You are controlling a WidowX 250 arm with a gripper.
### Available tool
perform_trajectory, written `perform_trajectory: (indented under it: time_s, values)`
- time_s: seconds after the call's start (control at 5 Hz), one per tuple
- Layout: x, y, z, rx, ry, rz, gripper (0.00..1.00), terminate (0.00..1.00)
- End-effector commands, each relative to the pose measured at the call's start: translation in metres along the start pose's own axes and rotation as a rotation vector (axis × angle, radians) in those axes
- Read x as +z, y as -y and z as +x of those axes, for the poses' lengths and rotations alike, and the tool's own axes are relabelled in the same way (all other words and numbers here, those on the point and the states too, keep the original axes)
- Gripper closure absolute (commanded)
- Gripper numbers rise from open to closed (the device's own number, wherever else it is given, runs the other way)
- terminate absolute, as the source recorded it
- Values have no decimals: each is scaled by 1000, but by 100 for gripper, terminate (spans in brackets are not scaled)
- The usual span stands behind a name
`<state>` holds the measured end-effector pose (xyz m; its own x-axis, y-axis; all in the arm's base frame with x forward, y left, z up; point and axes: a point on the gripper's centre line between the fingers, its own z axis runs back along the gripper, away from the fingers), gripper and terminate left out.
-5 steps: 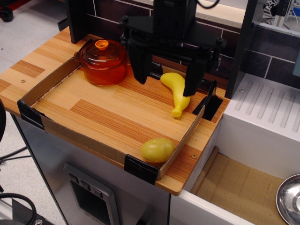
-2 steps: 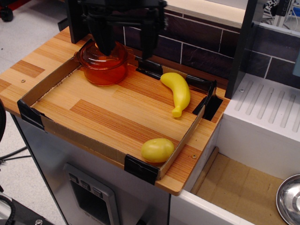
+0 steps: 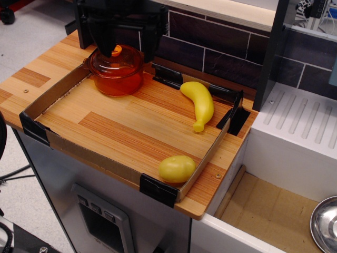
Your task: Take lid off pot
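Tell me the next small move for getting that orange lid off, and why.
Probably lower the black claw straight down and close on the small round orange knob. Its fingers stand open above the translucent domed orange lid, with the knob between them, and the lid sits on the amber pot, not yet gripped.

Upper left: translucent orange-amber pot (image 3: 116, 76), lid (image 3: 115, 62) with opaque orange knob. Black gripper (image 3: 125, 46). Yellow banana (image 3: 199, 102), yellow lemon (image 3: 177, 168). Striped light-brown wood table (image 3: 121, 126).
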<state>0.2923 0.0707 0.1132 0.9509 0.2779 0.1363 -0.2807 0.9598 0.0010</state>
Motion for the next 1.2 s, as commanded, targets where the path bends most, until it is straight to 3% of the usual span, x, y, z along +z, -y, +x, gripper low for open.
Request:
perform_trajectory:
  time_s: [0.0,0.2,0.8,1.0]
  values:
    - [-15,-22,23,6,17,37,0,0]
    - [-30,-33,33,41,18,54,0,0]
    - [-24,-58,67,139,60,47,0,0]
    - [-31,-60,75,152,60,57,0,0]
